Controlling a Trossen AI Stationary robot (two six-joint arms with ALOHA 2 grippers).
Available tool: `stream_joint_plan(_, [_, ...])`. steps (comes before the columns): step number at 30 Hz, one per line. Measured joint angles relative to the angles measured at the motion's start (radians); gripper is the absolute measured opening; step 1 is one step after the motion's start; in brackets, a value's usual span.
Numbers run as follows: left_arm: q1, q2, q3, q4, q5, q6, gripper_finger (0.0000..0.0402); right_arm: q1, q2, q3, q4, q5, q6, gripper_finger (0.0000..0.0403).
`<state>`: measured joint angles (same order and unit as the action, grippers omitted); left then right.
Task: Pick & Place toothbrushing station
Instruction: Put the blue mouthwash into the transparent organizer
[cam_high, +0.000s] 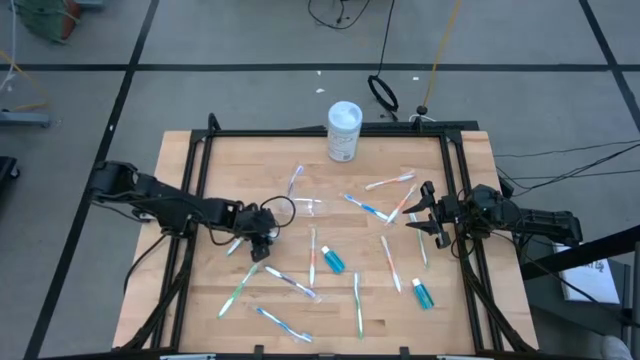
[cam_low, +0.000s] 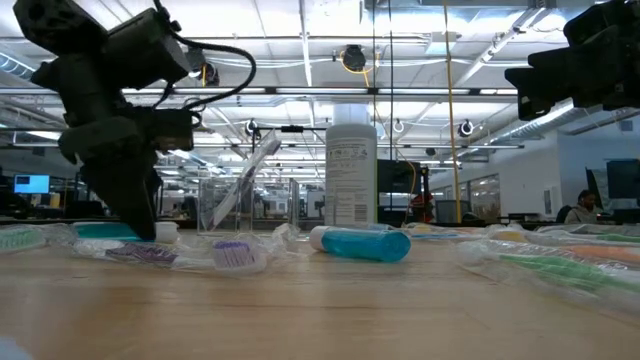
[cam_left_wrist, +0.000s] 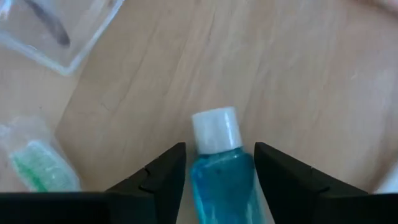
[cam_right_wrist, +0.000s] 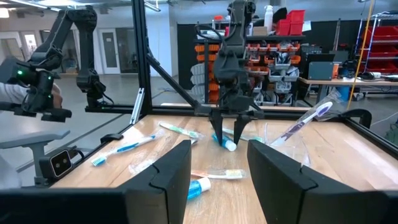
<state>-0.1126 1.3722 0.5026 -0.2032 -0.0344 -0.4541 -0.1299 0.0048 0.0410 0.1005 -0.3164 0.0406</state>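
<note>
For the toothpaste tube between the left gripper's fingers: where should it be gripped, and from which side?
Grip the blue body just below the white cap, coming straight down from above. The tube lies flat on the table, and the left gripper already straddles it, open, one finger along each long side. The body is soft, so squeeze lightly.

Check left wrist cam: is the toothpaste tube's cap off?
No. The toothpaste tube lying between the left gripper fingers carries its white cap, screwed on at the end toward the clear cup.
</note>
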Motion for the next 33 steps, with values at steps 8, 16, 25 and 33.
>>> stream_joint_plan(8, [-0.001,0.075,0.006,0.016,-0.002,-0.028,0.0135,0.0,0.0,0.0,0.0,0.0,0.0,0.0151])
stream_joint_plan(16, [-0.016,0.01,-0.002,0.072,-0.021,-0.023,0.0123,0.0,0.0,0.0,0.0,0.0,0.0,0.0151])
stream_joint_plan(25, [-0.067,-0.035,0.0,0.39,-0.194,0.066,0.0113,0.0,0.0,0.0,-0.001,0.0,-0.061,0.0151])
stream_joint_plan(33, [-0.032,0.014,0.001,0.936,-0.416,0.376,0.0113,0.0,0.005,0.0,-0.004,0.001,-0.061,0.0151])
